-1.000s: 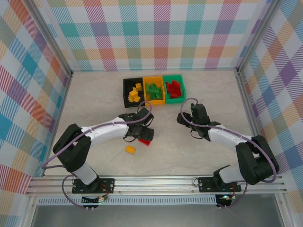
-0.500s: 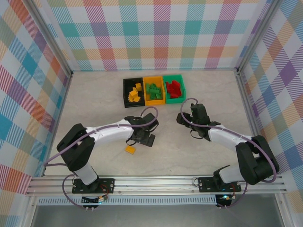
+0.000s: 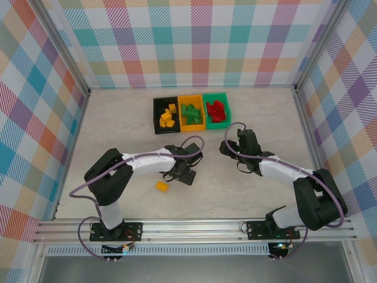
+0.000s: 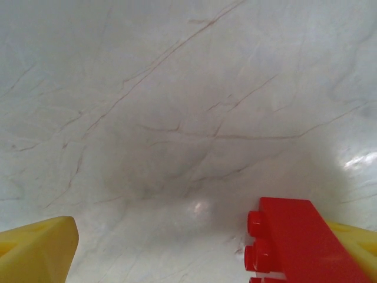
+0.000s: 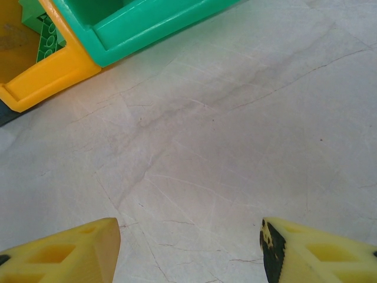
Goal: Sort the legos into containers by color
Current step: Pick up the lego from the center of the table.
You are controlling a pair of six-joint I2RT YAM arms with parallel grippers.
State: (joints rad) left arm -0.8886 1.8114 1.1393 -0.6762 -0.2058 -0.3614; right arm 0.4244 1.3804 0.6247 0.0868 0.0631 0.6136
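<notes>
Red brick (image 4: 294,242) sits against one finger of the left gripper (image 4: 200,236); jaws wide, not clamped on it. Yellow brick (image 3: 162,186) lies loose at the gripper's 7 o'clock. Other legos (image 3: 190,114) are binned by color, reds in the green bin (image 3: 227,107) at 1 o'clock. Right gripper (image 5: 188,236) is half-open and empty. Judged nearly complete.

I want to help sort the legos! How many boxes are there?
3, in a row at the far side: black bin left, orange-yellow bin middle, green bin right. None seems hidden.
</notes>
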